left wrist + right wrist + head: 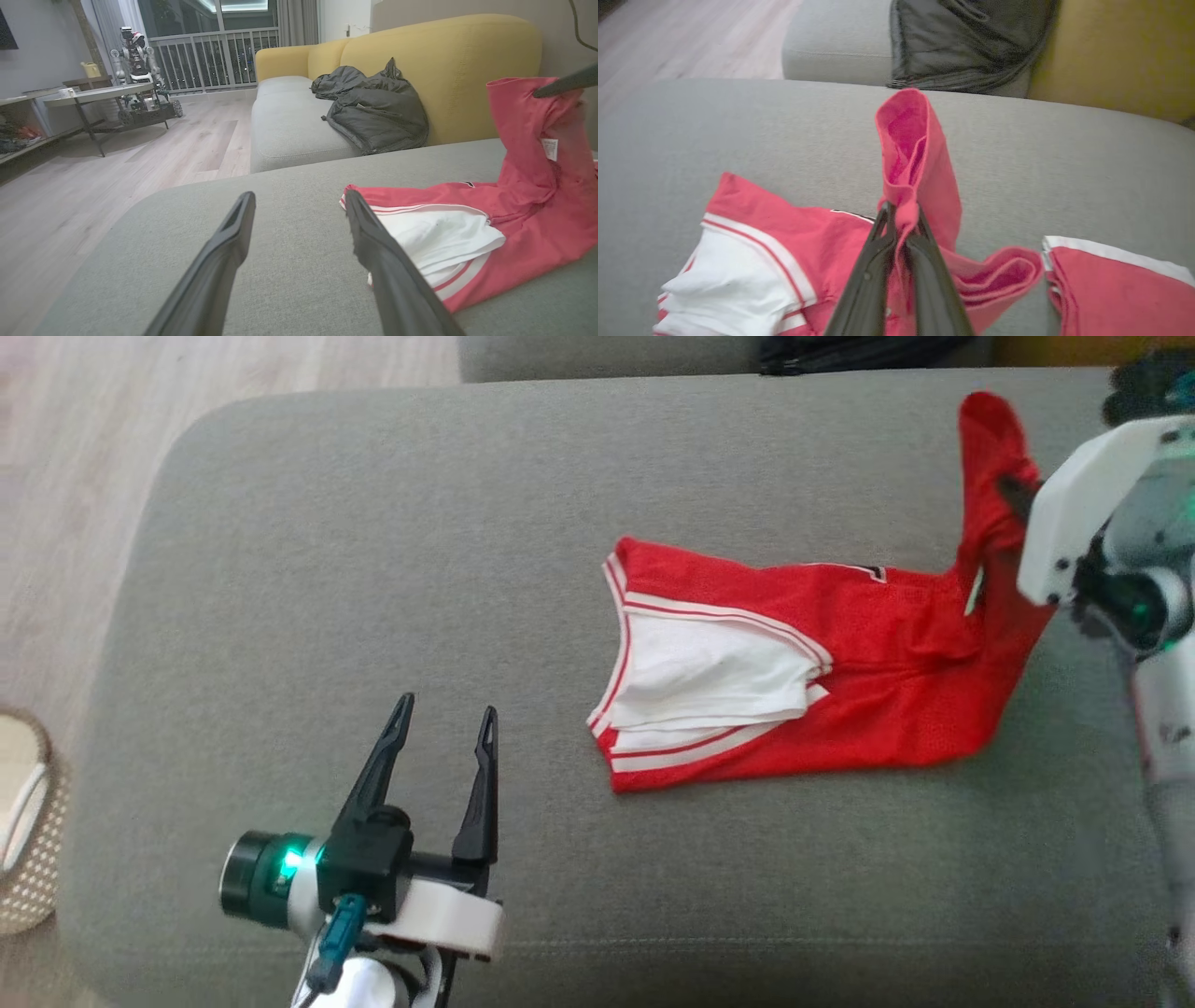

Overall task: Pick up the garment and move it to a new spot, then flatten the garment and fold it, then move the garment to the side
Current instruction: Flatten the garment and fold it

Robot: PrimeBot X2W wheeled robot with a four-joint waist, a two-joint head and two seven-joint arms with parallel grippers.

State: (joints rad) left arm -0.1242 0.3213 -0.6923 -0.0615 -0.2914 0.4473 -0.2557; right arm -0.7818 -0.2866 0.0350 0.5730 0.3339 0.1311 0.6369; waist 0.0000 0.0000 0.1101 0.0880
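Observation:
A red garment [840,644] with white trim and a white lining lies folded on the grey cushion [373,541], right of centre. My right gripper [1013,490] is shut on one red edge of it and holds that part raised above the cushion. In the right wrist view the two fingers [901,212] pinch a standing fold of the garment [920,158]. My left gripper [446,714] is open over bare cushion, to the left of the garment and apart from it. In the left wrist view its open fingers [300,196] frame bare cushion left of the garment's [514,210] white-trimmed end.
A black jacket [373,112] lies on a yellow sofa [444,56] behind the cushion. A wicker basket [23,821] stands on the wooden floor at the left. More red, white-trimmed fabric [1115,284] shows at the right wrist view's lower right. Another robot [138,56] stands by a far table.

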